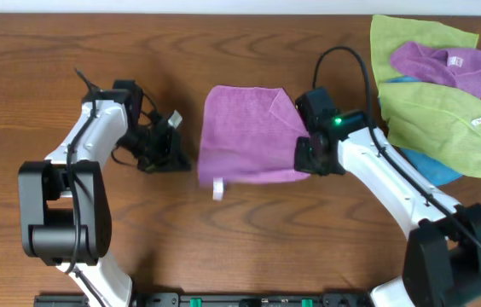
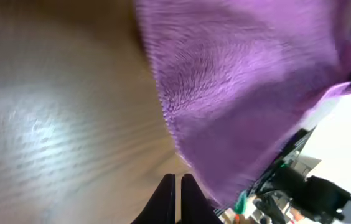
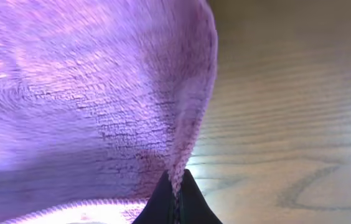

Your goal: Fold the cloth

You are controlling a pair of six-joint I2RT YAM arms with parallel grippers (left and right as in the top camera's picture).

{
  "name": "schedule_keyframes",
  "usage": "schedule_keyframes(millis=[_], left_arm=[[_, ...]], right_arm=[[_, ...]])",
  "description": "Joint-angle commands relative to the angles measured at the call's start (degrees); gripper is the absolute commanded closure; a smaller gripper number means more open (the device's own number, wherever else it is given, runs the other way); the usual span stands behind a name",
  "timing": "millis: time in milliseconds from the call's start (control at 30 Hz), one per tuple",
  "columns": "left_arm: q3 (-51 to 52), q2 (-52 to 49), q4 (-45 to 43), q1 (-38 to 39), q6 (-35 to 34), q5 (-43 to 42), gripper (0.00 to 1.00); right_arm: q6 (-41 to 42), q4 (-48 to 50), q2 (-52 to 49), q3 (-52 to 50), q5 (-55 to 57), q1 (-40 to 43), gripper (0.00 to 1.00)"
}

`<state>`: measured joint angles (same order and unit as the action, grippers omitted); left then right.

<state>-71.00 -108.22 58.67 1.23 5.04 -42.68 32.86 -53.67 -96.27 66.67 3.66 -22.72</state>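
A brown wooden table [image 1: 249,230] is seen from above. A purple cloth [image 1: 245,136] is spread near its middle, a white tag [image 1: 218,189] at the near edge. At the far right, a green cloth [image 1: 437,128] is laid over a blue cloth [image 1: 441,173], and a small purple cloth [image 1: 432,61] over a second green cloth [image 1: 390,38]

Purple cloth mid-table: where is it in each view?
Overhead: purple cloth lies mid-frame.
Left wrist: upper right of the picture, blurred.
Right wrist: fills the left and top; its edge is pinched in the right tool at bottom centre.
Shared landmark: the wooden table shows in all three.
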Motion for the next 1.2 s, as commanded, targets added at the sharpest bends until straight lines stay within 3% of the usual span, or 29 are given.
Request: schedule_keyframes(millis=[0, 167, 233, 367, 567, 700, 867, 933, 1167], left_arm=[[3.1, 0.0, -0.9, -0.5, 1.4, 2.4, 0.94], [6.0, 0.0, -3.1, -0.5, 1.4, 3.0, 0.94], [5.9, 0.1, -3.3, -0.5, 1.4, 2.7, 0.94], [5.4, 0.7, -3.2, -0.5, 1.0, 1.4, 0.94], [5.2, 3.7, -4.2, -0.4, -0.9, -3.4, 0.91], [5.2, 5.2, -6.5, 0.1, -2.4, -5.8, 0.77], [5.2, 5.0, -14.4, 6.0, -9.1, -5.8, 0.84], [5.2, 4.8, -17.6, 9.4, -12.3, -2.3, 0.93], [5.2, 4.8, -27.1, 16.8, -21.0, 8.6, 0.94]], right_arm=[[1.9, 0.3, 0.5, -1.8, 2.0, -0.3, 0.98], [2.3, 0.1, 0.5, -3.5, 1.9, -0.3, 0.98], [2.3, 0.4, 0.6, -3.5, 1.9, -0.6, 0.82], [2.2, 0.9, 1.7, -3.5, 2.0, -1.4, 0.40], [1.4, 3.3, 6.6, -3.5, 4.1, -2.8, 0.27], [-2.7, 7.1, 8.2, -3.5, 4.0, -2.8, 0.23], [-8.9, 14.7, 6.3, -3.5, 4.1, -2.8, 0.19], [-11.0, 17.9, 5.0, -3.5, 4.7, -2.6, 0.19], [-15.0, 29.1, -1.2, -3.5, 7.5, -1.9, 0.26]])
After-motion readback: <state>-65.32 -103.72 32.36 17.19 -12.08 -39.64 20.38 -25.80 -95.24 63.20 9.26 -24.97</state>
